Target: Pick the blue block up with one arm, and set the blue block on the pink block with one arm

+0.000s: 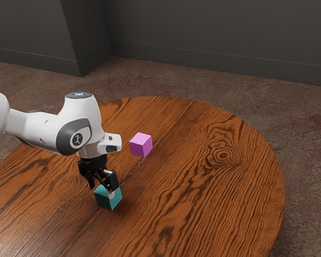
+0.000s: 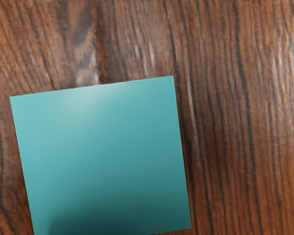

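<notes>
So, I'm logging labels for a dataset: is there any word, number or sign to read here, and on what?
Arm: one small white mark on its grey joint cap, too small to read.
Blue block: no text.
Pink block: no text.
Table: no text, only wood grain.

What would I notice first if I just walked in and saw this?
Probably the black gripper hanging right at the top of the blue block, on the round wooden table toward the exterior view's left. Next comes the bright pink block, standing apart from it, farther back near the middle.
</notes>
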You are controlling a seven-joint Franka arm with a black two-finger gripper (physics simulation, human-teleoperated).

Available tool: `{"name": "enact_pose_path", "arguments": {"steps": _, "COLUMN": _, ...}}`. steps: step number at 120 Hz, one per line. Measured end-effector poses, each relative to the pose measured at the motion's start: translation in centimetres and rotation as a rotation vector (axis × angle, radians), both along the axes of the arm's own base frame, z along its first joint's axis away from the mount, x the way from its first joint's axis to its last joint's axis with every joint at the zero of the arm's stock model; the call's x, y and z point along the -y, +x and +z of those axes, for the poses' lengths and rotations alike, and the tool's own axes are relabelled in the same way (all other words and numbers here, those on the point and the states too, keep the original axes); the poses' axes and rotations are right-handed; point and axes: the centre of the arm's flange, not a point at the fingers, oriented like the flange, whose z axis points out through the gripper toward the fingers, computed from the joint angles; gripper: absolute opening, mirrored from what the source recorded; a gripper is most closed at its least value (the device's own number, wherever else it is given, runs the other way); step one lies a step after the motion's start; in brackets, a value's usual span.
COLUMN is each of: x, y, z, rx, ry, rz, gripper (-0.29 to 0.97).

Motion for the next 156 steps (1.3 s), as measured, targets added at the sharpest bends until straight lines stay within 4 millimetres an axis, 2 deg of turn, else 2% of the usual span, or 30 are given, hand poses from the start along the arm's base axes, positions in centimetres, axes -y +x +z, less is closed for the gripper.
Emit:
{"name": "enact_pose_path", "arguments": {"steps": 32, "x": 1.0, "y": 0.6, "z": 0.2, "rx": 0.098, "ry": -0.01, "rz": -0.02, "gripper": 0.66}}
{"name": "enact_pose_path", "arguments": {"steps": 57, "x": 1.8, "y": 0.6, "z": 0.0, "rx": 0.111, "ry": 0.06, "rz": -0.071, "gripper": 0.66}}
{"name": "enact_pose_path", "arguments": {"steps": 96, "x": -0.2, "y": 0.7, "z": -0.8, "rx": 0.095, "ry": 0.052, "rz": 0.067, "gripper": 0.66}}
{"name": "enact_pose_path", "arguments": {"steps": 120, "x": 1.5, "y": 0.6, "z": -1.8, "rx": 0.091, "ry": 0.046, "rz": 0.031, "gripper": 0.67}}
{"name": "enact_pose_path", "arguments": {"steps": 156, "x": 0.2, "y": 0.8, "z": -1.7, "rx": 0.107, "ry": 0.043, "rz": 0.022, "gripper": 0.66}}
